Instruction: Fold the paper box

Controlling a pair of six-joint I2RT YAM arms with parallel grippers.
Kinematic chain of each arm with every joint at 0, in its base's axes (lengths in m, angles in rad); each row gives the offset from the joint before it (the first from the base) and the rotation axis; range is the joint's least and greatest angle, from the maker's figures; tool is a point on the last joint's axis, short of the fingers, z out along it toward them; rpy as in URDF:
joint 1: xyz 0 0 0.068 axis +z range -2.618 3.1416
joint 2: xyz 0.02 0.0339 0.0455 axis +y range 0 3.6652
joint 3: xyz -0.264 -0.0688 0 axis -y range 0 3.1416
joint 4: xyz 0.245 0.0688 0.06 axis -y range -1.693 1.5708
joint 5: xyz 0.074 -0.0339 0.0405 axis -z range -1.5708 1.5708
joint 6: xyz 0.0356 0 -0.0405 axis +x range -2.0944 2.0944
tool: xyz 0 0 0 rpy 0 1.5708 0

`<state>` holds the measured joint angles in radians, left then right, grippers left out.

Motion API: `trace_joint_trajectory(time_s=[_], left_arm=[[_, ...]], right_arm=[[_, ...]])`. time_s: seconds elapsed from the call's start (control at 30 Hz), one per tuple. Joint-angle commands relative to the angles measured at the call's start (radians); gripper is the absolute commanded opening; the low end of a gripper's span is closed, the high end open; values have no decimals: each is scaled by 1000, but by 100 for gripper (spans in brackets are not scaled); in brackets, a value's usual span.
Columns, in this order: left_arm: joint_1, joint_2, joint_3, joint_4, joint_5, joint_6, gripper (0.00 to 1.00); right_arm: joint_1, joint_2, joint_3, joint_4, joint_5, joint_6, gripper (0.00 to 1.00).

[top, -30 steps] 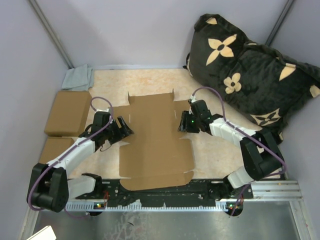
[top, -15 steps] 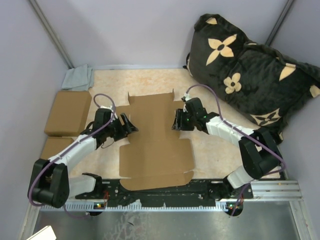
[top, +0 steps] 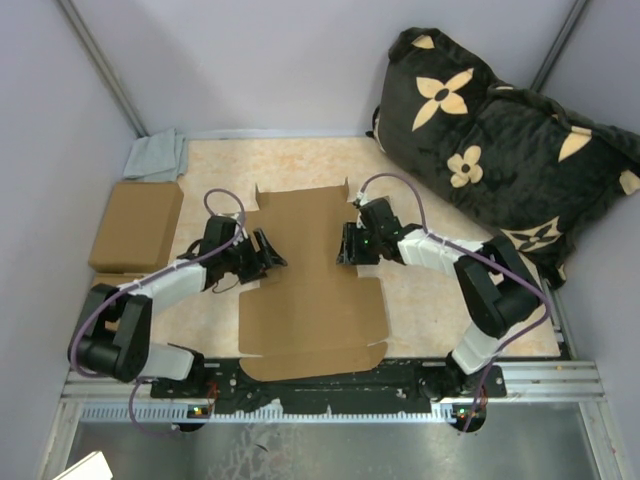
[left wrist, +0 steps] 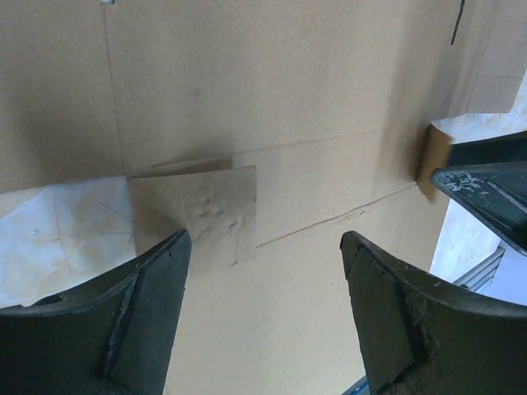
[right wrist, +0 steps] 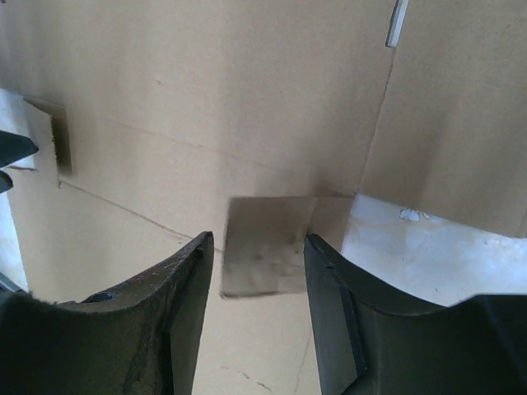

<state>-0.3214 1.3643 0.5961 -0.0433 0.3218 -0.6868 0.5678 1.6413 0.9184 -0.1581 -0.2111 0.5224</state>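
Brown paper box (top: 315,285) lies flat by the bench's (top: 300,165) near edge, left gripper (top: 268,250) and right gripper (top: 345,245) spread astride its tabs (left wrist: 206,210), likely for folding.

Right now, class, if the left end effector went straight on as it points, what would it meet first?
Most likely the box: its small side flap lies just ahead of the left end effector, between its open jaws. Depth is unclear.

Pillow (top: 500,150) crowds right of paper box (top: 310,290) (cardboard blocks (top: 137,225) left).
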Motion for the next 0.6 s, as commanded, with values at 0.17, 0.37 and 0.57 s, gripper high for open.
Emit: trace_joint_trajectory(time_s=[0.17,0.37,0.57], left_arm=[[-14,91,15,63,27,-13,80],[-16,121,19,55,24,-8,80],[-15,97,101,-29,-35,32,80]], right_arm=[[26,121,43,62,-16,16,48],[38,147,56,45,7,22,47],[38,85,103,-43,88,0,47]])
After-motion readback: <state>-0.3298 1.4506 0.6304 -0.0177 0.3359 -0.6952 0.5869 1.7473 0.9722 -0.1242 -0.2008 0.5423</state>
